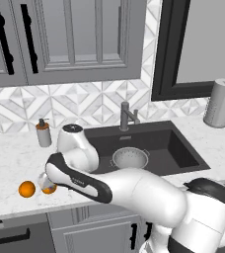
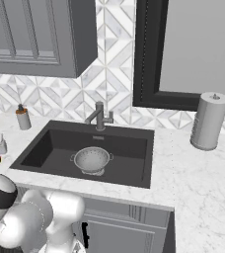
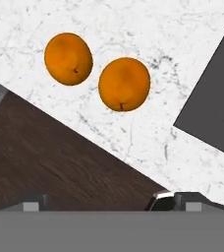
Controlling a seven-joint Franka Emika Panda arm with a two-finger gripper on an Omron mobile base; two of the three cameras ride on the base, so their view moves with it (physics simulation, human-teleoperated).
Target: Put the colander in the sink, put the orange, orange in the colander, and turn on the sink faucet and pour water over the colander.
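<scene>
Both base views look forward and down from behind the arm — one from its left, one from its right — sharing the sink (image 1: 183, 148), colander (image 1: 130, 158) and sink faucet (image 1: 127, 116). The hand view looks down at close range on the marble counter (image 3: 148, 29) — two oranges (image 3: 124, 84) near the sink corner.

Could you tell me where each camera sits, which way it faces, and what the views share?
Left base view: behind the arm's left, looking forward and down at the sink and colander; the white arm sweeps left, its tool over one of the oranges.
Right base view: behind the right, facing the faucet; arm links at lower left.
Hand view: on the hand, looking down at both oranges on the counter; open tool's fingertips at bottom.
Both base views share sink, colander, faucet.
</scene>
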